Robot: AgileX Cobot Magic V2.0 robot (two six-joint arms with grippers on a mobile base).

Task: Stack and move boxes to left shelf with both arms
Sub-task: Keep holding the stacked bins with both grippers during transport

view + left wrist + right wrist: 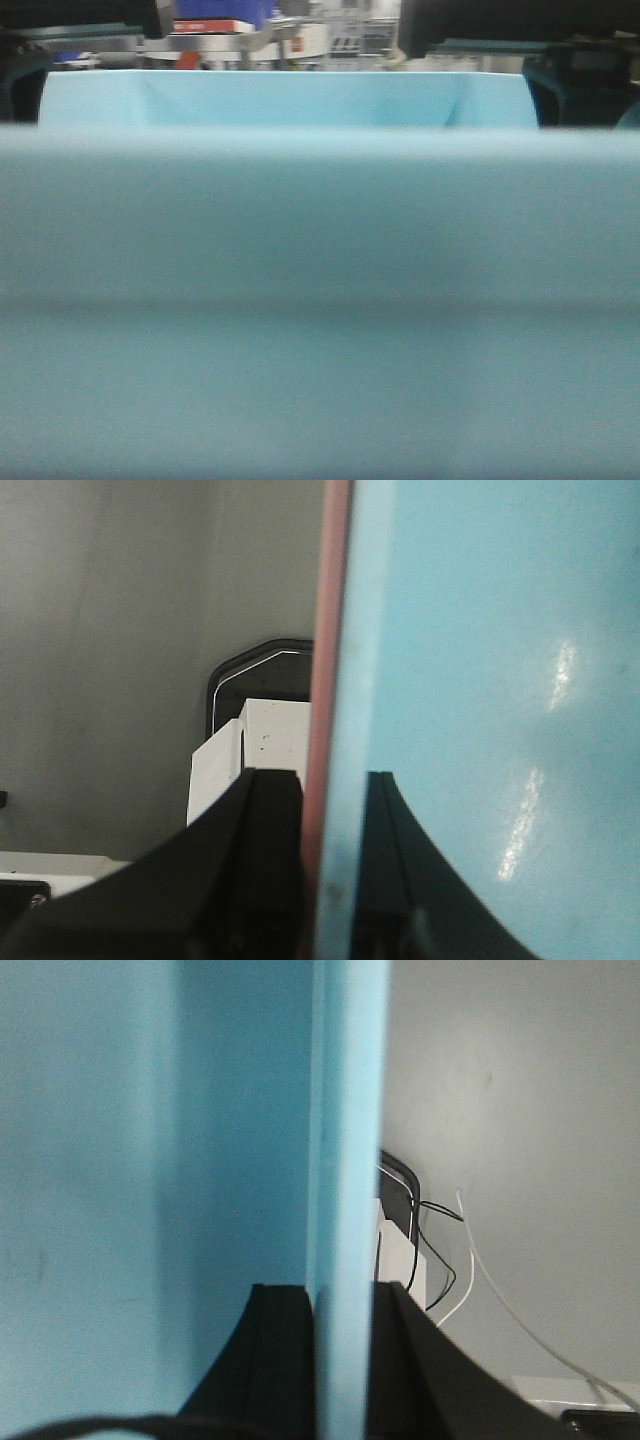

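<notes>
Two-arm carry: left gripper (325, 815) and right gripper (340, 1305) pinch blue tub (300, 100).
Pink tub (328, 630) outside it; next likely needs matched, level move left.

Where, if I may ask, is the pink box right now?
The pink box shows only as a rim in the left wrist view, pressed against the blue box, both pinched by the left gripper.

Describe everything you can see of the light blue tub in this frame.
The light blue tub is smooth, glossy plastic, its interior empty where visible; its near wall fills the front view, blurred. Black fingers pinch each end wall: the left gripper clamps it together with the rim of the pink tub, pressed against its outside; the right gripper shows only blue between its fingers. Its support is hidden.
</notes>
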